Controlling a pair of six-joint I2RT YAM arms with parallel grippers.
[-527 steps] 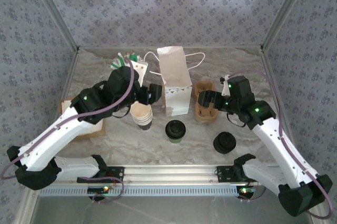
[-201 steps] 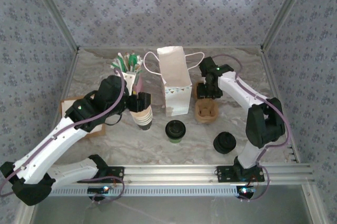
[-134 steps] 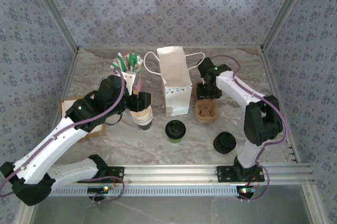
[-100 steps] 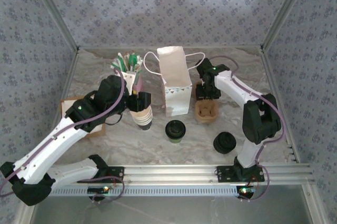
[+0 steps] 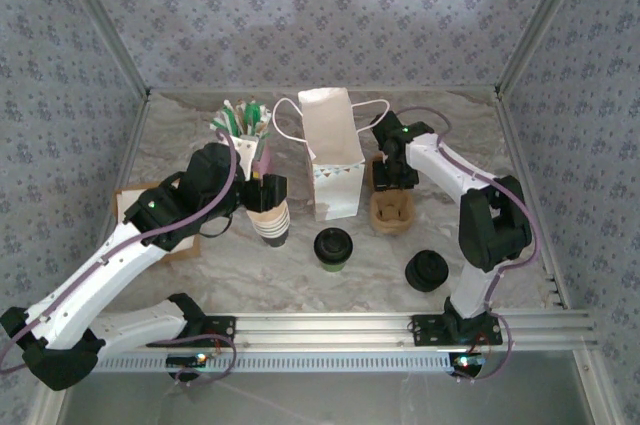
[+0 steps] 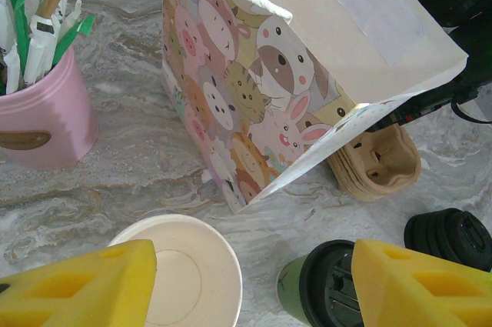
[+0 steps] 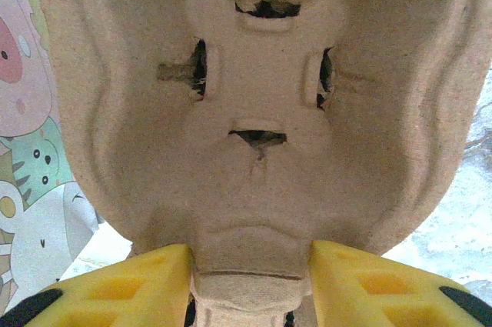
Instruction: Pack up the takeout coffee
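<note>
From above, the small dark green paper cup with a round black plastic lid (image 5: 332, 247) stands upright on the marbled tabletop (image 5: 375, 270). It is in front of the tall white paper bag (image 5: 330, 150), between the stack of lidless cups (image 5: 271, 223) and the stack of black lids (image 5: 428, 270). The left gripper (image 5: 267, 189) hangs over the lidless cups. The right gripper (image 5: 393, 177) meets the brown moulded-pulp cup carrier (image 5: 392, 210) beside the bag.

The left wrist camera shows the bag's broad side printed with cartoon animals, plain from overhead. The yellow jaws are spread wide and hold nothing. Below them lie the top cup's cream inside and the lidded cup's ridged lid. A glossy pink cup (image 6: 42, 123) holds wrapped stirrers.

The right wrist camera shows the carrier's matte, fibrous inside with its slits. The jaws are part open on either side of a tab at its rim.
</note>
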